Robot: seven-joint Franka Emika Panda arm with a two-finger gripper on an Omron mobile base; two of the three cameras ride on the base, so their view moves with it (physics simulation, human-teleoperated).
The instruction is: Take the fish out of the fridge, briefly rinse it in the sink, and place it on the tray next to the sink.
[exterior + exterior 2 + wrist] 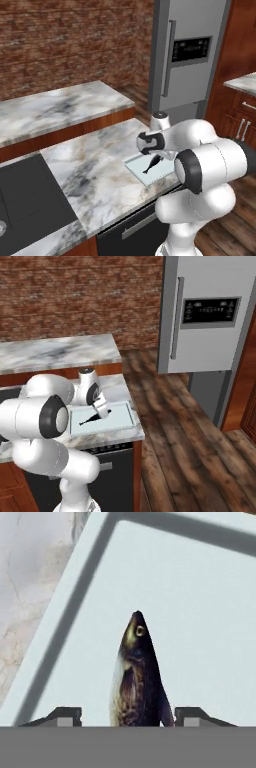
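Observation:
The dark fish (137, 677) lies on the pale tray (200, 612), head pointing away from the hand. In the left base view the fish (152, 164) rests on the tray (136, 166) at the counter's near right end, and my gripper (161, 156) hovers right over it. My gripper (129, 717) is open, its fingertips (65, 716) standing apart on either side of the fish's front half. From the right, the fish (94, 419) lies slanted on the tray (120, 417) under the gripper (103, 412). The black sink (25, 195) lies to the left. The fridge (190, 50) stands open.
Grey-white marble counter (95, 160) runs between sink and tray. A second marble counter (55, 107) stands behind, before a brick wall. A dark dishwasher front (107, 466) sits under the tray's end. Wooden floor (190, 446) opens to the right, toward the fridge (210, 316).

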